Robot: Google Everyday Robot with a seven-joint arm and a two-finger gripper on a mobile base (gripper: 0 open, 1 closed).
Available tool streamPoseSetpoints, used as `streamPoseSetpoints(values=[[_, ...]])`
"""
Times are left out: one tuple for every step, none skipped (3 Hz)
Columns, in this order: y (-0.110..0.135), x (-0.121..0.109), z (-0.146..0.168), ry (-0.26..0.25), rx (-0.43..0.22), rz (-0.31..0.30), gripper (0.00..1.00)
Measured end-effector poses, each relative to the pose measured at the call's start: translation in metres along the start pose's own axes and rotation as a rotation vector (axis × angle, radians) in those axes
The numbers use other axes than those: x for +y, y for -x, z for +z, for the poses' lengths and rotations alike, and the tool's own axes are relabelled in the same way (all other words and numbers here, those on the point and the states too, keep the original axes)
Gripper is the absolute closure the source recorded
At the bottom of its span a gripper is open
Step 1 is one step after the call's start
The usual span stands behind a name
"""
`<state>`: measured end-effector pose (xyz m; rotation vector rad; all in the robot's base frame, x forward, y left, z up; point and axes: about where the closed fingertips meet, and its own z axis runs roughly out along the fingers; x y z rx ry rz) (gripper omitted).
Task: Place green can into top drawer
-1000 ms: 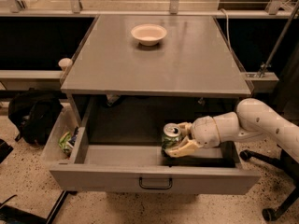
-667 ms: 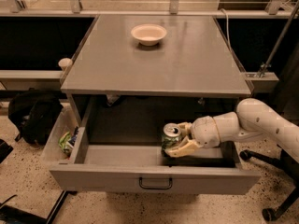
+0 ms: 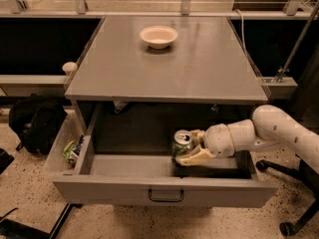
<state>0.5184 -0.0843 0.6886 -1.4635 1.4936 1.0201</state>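
Camera view: cream tool [image 3: 188, 152] releases dented green can [image 3: 181, 143] inside flat-fronted grey top drawer [image 3: 99, 189].

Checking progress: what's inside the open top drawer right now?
Inside the top drawer: the green can, upright, between the opening gripper fingers, right of centre. The arm hides the floor behind.

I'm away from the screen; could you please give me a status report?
Gripper in open top drawer, opening around green can. Can upright, right of centre. Bowl on tabletop, not in the way.
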Motion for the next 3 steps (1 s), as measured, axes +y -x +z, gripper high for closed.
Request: streamPoseSetpoints(values=[[0.0, 0.0, 0.0, 0.0, 0.0, 0.0, 0.12], [0.0, 0.0, 0.0001, 0.0, 0.0, 0.0, 0.0], [0.0, 0.0, 0.0001, 0.0, 0.0, 0.0, 0.0]])
